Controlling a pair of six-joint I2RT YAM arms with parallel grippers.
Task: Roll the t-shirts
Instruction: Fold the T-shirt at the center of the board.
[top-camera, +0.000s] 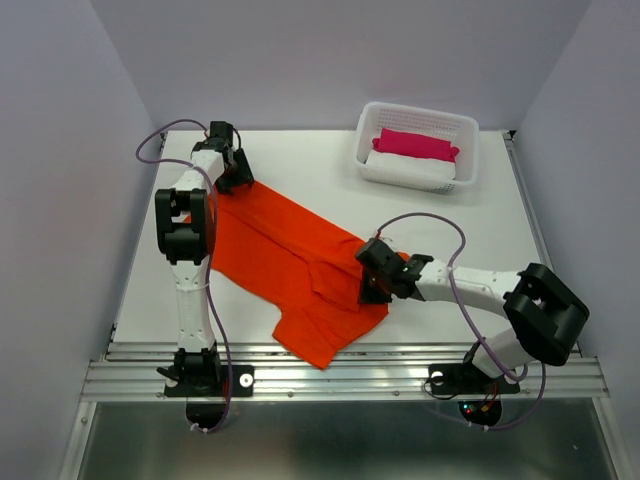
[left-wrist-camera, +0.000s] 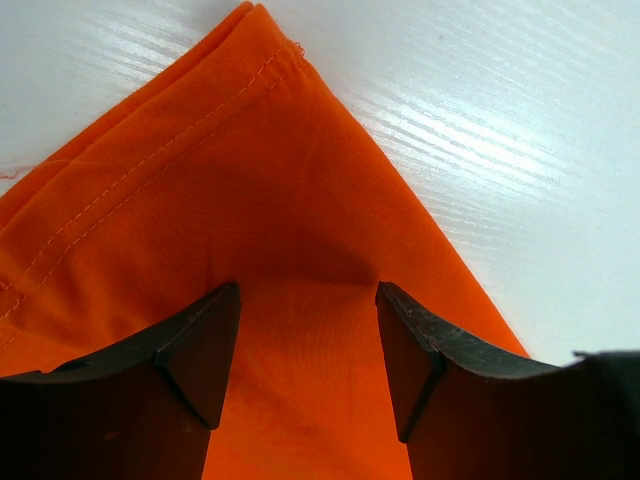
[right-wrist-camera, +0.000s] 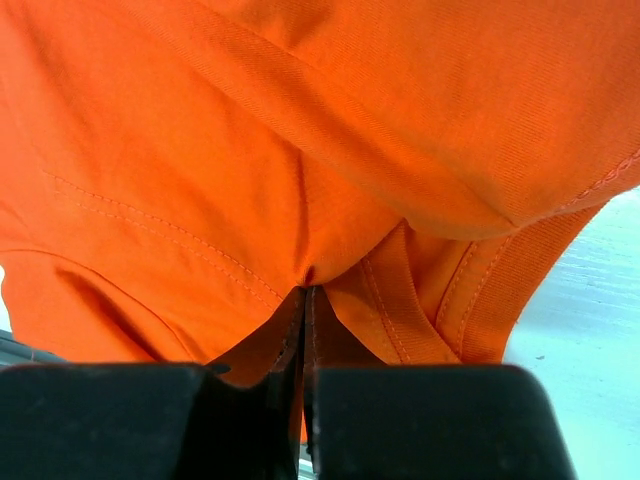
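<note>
Arms: two are working over the scene, the left arm (top-camera: 186, 225) reaching toward the far left corner and the right arm (top-camera: 470, 285) stretching in from the near right corner.
T-shirt: one orange-red t-shirt (top-camera: 270, 250) is lying rumpled on the white worktop (top-camera: 300, 180), running slantwise from near the far left corner toward the middle of the near edge.
Left jaws: they are standing released, the two dark fingers (left-wrist-camera: 195, 345) spread wide apart over the stitched hem corner of the shirt's far end; whether they are touching the cloth cannot be told.
Right jaws: they are clenching tight on a fold of the t-shirt beside a ribbed, stitched edge, at the shirt's side nearer the right edge of the worktop.
Basket: one white perforated basket (top-camera: 468, 152) is sitting by the far right corner, well apart from the shirt.
Basket contents: two cloths are lying inside, one pink roll (top-camera: 415, 143) resting on one white piece (top-camera: 405, 170).
</note>
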